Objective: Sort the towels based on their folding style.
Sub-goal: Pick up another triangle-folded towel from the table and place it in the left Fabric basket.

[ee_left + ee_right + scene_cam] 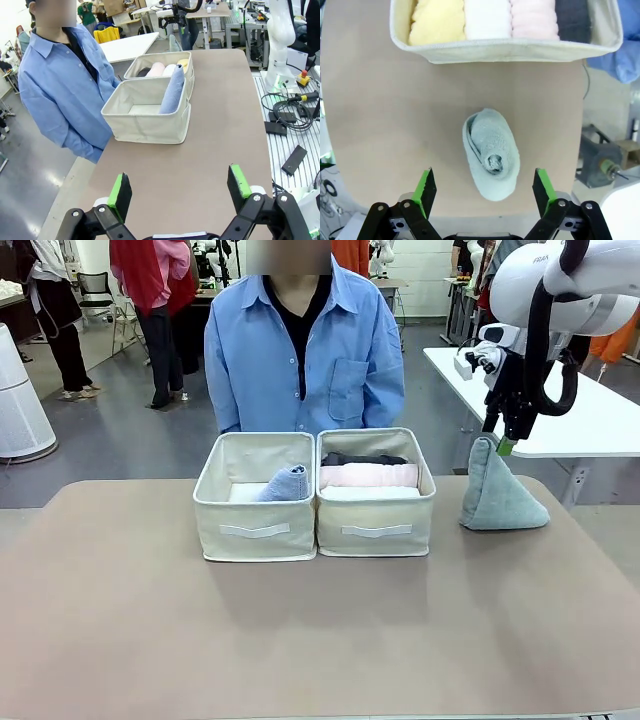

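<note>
A pale teal-green cone towel (497,498) (491,152) stands upright on the table, right of the boxes. My right gripper (506,443) (485,186) hangs open directly above its tip, green pads on either side, not touching it. The right box (376,530) (510,50) holds rolled towels: yellow (437,21), white (487,17), pink (368,475) (534,17) and dark grey (362,458) (575,19). In the left box (256,530) (145,132), a light blue cone towel (285,485) (172,90) leans on the wall. My left gripper (179,187) is open over bare table, holding nothing.
A person in a blue shirt (300,350) stands at the far edge behind the boxes, hands out of sight. The brown table (300,640) is bare in front of the boxes. A white table (590,420) stands behind the right arm.
</note>
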{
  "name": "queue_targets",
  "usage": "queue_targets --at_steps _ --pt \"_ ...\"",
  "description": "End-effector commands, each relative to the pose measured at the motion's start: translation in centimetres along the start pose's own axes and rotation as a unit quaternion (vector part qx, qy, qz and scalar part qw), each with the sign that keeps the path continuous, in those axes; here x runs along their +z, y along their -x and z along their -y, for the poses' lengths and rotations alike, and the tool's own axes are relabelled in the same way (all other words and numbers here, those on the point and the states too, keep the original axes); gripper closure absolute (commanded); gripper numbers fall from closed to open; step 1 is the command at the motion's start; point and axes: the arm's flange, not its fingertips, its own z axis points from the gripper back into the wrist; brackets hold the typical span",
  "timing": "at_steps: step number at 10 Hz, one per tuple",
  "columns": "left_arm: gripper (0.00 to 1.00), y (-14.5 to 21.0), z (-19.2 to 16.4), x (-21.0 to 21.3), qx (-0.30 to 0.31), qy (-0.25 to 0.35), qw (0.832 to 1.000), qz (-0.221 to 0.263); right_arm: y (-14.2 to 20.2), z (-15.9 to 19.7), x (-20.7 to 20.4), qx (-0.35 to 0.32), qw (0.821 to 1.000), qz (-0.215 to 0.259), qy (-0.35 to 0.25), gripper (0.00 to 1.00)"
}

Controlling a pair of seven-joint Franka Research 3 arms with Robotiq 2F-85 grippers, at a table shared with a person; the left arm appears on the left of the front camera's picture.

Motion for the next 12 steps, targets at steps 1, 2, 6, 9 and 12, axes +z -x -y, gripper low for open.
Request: queue_targets --at_steps 1,2,6,9,12 --pt "0.00 0.0 0.3 0.0 -0.009 -0.005 1.000 0.011 0.4 0.1 -1.0 0.013 1.000 0.017 0.005 0.00" --pt "0.00 0.0 0.3 0.0 -0.009 -0.005 1.000 0.011 0.4 0.2 -1.4 0.017 0.999 0.027 0.005 0.00" --pt "0.00 0.0 0.3 0.0 -0.009 -0.005 1.000 0.011 -0.1 0.8 -3.9 0.014 1.000 0.025 -0.009 0.00" --pt "0.00 0.0 0.3 0.0 -0.009 -0.005 1.000 0.011 -0.3 1.1 -4.3 -0.001 0.999 0.030 -0.011 0.00" --pt "0.00 0.0 0.3 0.0 -0.009 -0.005 1.000 0.011 -0.3 1.1 -4.3 0.002 1.000 0.025 -0.011 0.60"
